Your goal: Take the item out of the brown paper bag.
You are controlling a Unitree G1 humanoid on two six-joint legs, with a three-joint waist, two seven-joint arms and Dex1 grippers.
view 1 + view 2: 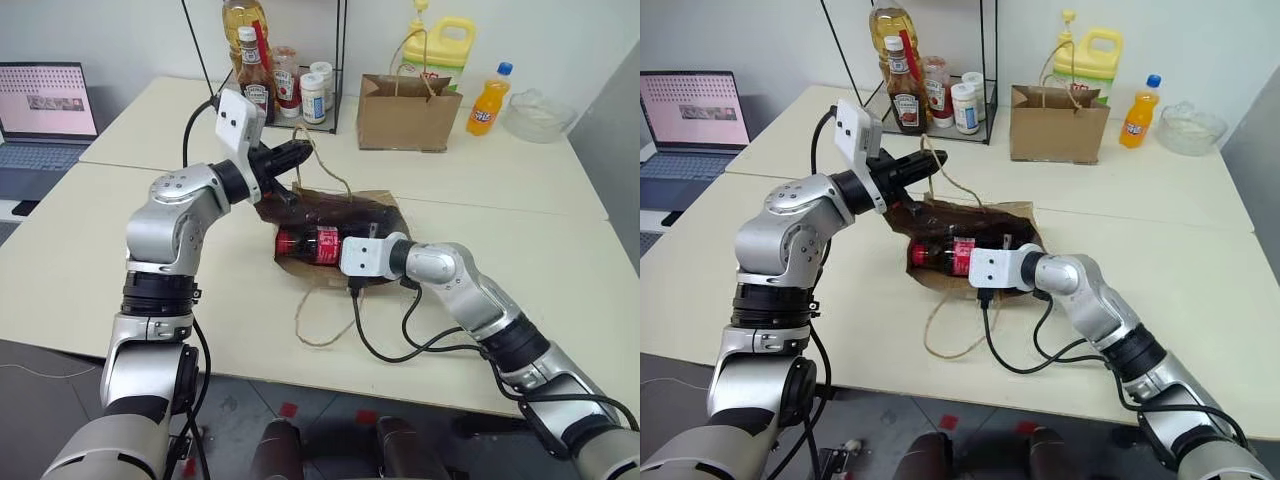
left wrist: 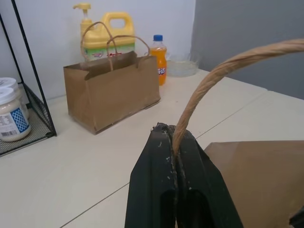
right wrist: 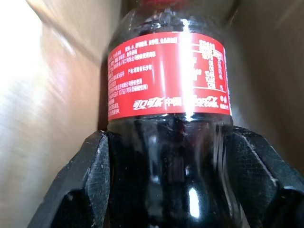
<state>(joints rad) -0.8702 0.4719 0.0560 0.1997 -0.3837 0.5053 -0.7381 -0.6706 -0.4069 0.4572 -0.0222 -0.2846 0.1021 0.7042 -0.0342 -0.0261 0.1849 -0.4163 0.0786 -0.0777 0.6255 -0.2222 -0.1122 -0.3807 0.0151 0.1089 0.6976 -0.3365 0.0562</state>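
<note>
**Op A:** Nearest the lens in the right wrist view, the cola bottle [image 3: 168,109] sits between the right gripper [image 3: 168,190] fingers [image 3: 80,185], which press its dark body from both sides below the red label.

**Op B:** Agreed, it's clamped. Going left to right in the left eye view: at centre left the left gripper [image 1: 290,156] is pressed together on a twine handle [image 2: 223,71], probably to hold the brown paper bag [image 1: 370,212] and keep its mouth lifted.

**Op A:** That fits. The bag lies on its side mid-frame on the table [image 1: 560,260], and the bottle lies at its mouth, partly out, cap toward the left.

**Op B:** So the extraction looks underway, not finished. At upper right, a neater bag [image 1: 405,112] and an orange soda bottle [image 1: 488,103] stand close together.
</note>
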